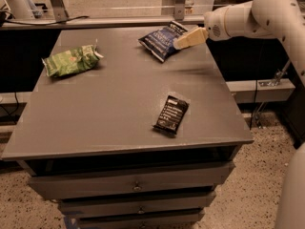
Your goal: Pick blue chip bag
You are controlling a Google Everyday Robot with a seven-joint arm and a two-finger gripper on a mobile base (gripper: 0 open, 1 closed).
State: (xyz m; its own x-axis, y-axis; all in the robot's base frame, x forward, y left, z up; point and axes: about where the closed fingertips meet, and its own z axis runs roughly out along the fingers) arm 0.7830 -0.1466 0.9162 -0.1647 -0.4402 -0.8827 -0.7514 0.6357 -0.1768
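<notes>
- Nearest the camera, the drawers (136,185) are sitting shut under the tabletop (109,104); they are playing no part in this pick.
- The black bar wrapper (171,114) is lying flat toward the front right of the tabletop, well apart from both bags. It is dark enough to be mistaken for the target, but it is flat and thin.
- The green chip bag (71,61) is lying on the left side, farther back and well apart from the target, so it is not crowding the approach.
- The blue chip bag (159,41) is lying toward the far right of the tabletop, puffy and turned on a diagonal, with its black top edge pointing at the far edge.
- The gripper (178,43) is hanging low at the bag's right side, its tip meeting the bag's outline in this view; whether it is actually touching the foil I cannot tell. It is pointing down and to the left, probably because the bag's raised, puffy right side is the easiest place to pinch.
- Whether the gripper is spread or closed I cannot tell from this side-on angle.
- The arm (248,15) is reaching in from beyond the right edge, likely so that it is crossing nothing else on the way to the bag.
- Judgement: the step in hand is the final approach; the bag is not yet lifted.
</notes>
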